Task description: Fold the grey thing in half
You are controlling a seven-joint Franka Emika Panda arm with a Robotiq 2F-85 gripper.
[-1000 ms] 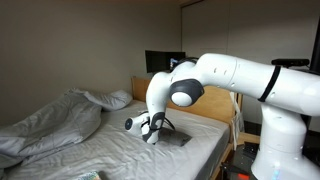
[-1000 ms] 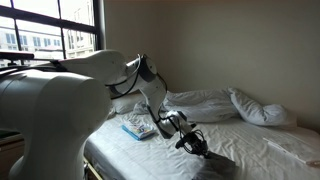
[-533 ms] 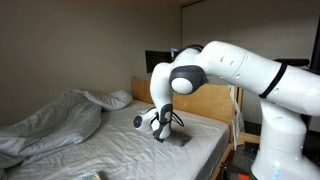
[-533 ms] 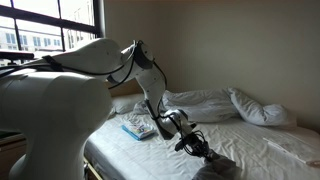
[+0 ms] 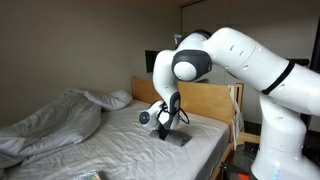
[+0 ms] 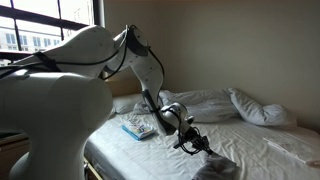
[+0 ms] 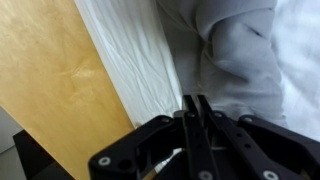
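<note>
The grey thing is a small cloth [image 5: 180,141] lying near the mattress corner by the wooden headboard. It also shows in an exterior view [image 6: 220,167] and in the wrist view [image 7: 240,60], where it looks bunched and partly lifted. My gripper [image 5: 163,128] hangs at the cloth's near edge, just above the bed, and it also shows in an exterior view [image 6: 188,141]. In the wrist view the gripper [image 7: 196,100] has its jaws pressed together, and they seem to pinch the cloth's edge.
A large rumpled light grey blanket [image 5: 55,125] covers the far half of the bed [image 6: 215,103]. The wooden headboard [image 5: 205,100] stands right beside the cloth [image 7: 60,80]. A flat printed item [image 6: 138,129] lies on the sheet near the arm.
My gripper has moved toward the headboard side and risen slightly, staying shut. The arm's elbow has swung upward. The cloth's near edge has bunched up.
</note>
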